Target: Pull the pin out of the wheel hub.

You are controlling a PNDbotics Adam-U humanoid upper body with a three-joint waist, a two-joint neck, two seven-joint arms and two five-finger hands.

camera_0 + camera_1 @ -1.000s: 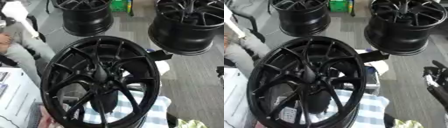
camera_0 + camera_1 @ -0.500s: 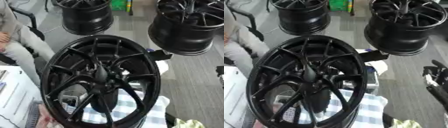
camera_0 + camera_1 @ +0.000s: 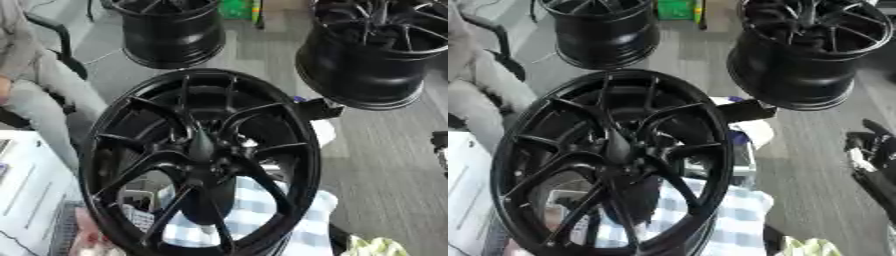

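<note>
A large black spoked wheel hub (image 3: 131,165) stands tilted in the middle of both views. A dark tapered pin (image 3: 201,144) sticks out of its centre, where the spokes meet. Nothing touches the pin. My right hand (image 3: 866,150), black with a pale part, shows at the right edge of the right eye view, well apart from the hub. The left eye view shows only a sliver of it. My left hand shows in neither view.
Two more black wheels stand on the grey floor behind, one at the back left (image 3: 171,30) and one at the back right (image 3: 376,55). A person in grey (image 3: 31,85) sits at the left. A blue-checked cloth (image 3: 262,220) lies under the hub.
The white thing in front of the person at the left has gone from view. The hub has turned a little counterclockwise; my right hand stays as it was.
</note>
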